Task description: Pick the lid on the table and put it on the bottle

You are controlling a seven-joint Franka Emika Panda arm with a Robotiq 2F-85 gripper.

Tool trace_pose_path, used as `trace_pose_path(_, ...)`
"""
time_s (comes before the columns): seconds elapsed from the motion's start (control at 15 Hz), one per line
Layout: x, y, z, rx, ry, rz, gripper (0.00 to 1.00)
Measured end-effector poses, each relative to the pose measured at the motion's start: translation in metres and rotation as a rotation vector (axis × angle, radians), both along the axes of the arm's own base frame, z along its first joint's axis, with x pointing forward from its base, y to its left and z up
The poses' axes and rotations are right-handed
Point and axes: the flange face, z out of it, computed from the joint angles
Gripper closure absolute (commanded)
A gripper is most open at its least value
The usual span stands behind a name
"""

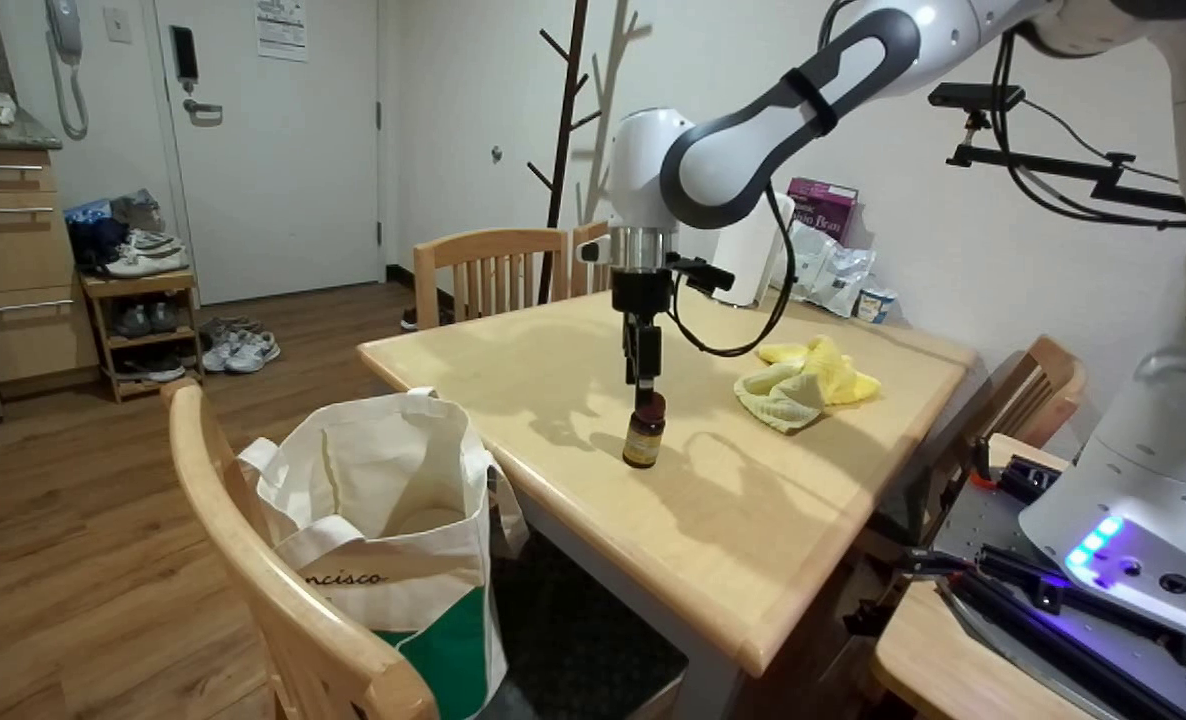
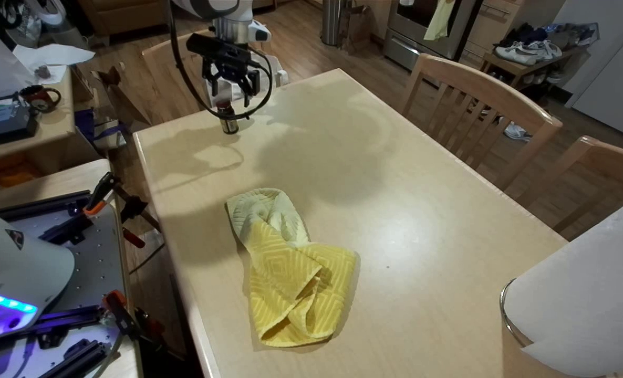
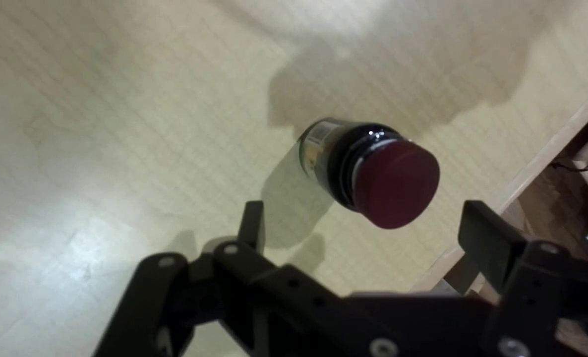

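My pincer (image 3: 368, 231) hung with jaws apart near the lid (image 3: 398, 181), which capped the upright bottle (image 3: 337, 154) on the table (image 2: 390, 210), the placing apparently done but for my retreat, though how tightly it sat I could not tell.

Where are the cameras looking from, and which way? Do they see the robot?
In an exterior view: high on the tote bag's side, facing the table and door; arm, base and end effector show.
In an exterior view: high near the paper towel roll, facing the yellow cloth and oven; base, end effector and some arm show.
In the wrist view: on the arm's end, facing down at the bottle and red lid; only the open end effector shows.
Both exterior views share the table, yellow cloth and bottle.
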Motion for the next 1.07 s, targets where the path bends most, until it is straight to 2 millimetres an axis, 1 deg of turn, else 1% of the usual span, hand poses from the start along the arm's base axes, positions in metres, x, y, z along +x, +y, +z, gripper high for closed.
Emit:
trace_pose_path(0.13,0.004,-0.003,0.009,0.004,-0.016,-0.007,0.00)
trace_pose_path(0.33,0.014,-0.010,0.035,0.028,-0.079,-0.034,0.00)
trace_pose_path(0.47,0.020,-0.020,0.056,0.061,-0.121,-0.081,0.00)
trace_pose_path(0.6,0.023,-0.035,0.070,0.081,-0.142,-0.160,0.00)
trace_pose_path(0.67,0.023,-0.045,0.074,0.092,-0.141,-0.200,0.00)
trace_pose_path(0.8,0.022,-0.067,0.074,0.089,-0.127,-0.281,0.00)
trace_pose_path(1.07,0.016,-0.109,0.061,0.024,-0.074,-0.368,0.00)
